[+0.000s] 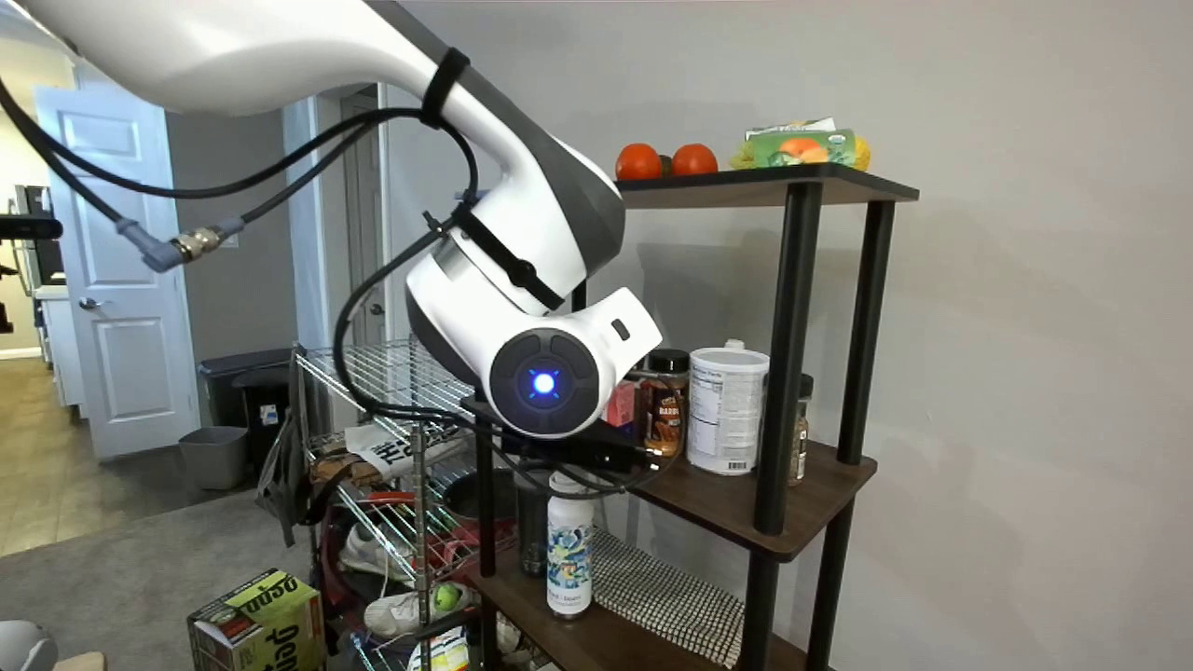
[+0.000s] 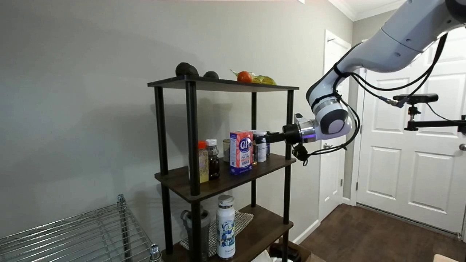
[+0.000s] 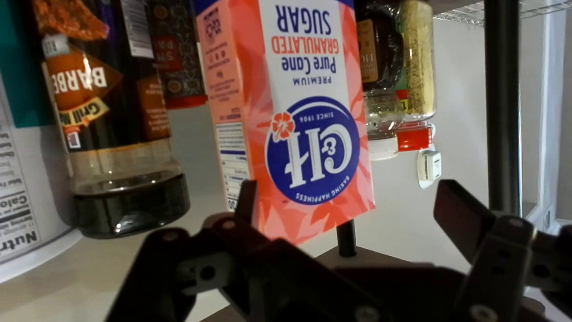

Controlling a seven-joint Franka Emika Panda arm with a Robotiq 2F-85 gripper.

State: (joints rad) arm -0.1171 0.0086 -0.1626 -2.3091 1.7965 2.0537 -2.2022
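Observation:
My gripper (image 3: 348, 197) is open and empty, its two dark fingers spread wide in the wrist view, which stands upside down. It is nearest a red, white and blue sugar box (image 3: 313, 147) upright on the middle shelf. One finger overlaps the box's edge in the wrist view; I cannot tell whether they touch. In an exterior view the gripper (image 2: 263, 138) reaches in beside the sugar box (image 2: 241, 153). A barbecue seasoning bottle (image 3: 111, 112) and a white canister (image 3: 27, 179) stand to one side; a dark honey bottle (image 3: 380, 53) and a yellow jar (image 3: 418, 58) to the other.
Black shelf posts (image 2: 193, 138) and the top shelf (image 2: 218, 85) frame the space around the gripper. Tomatoes (image 1: 639, 162) and a green carton (image 1: 802, 147) lie on top. A white patterned bottle (image 2: 226, 229) stands on the lower shelf. A wire rack (image 2: 72, 233) stands beside.

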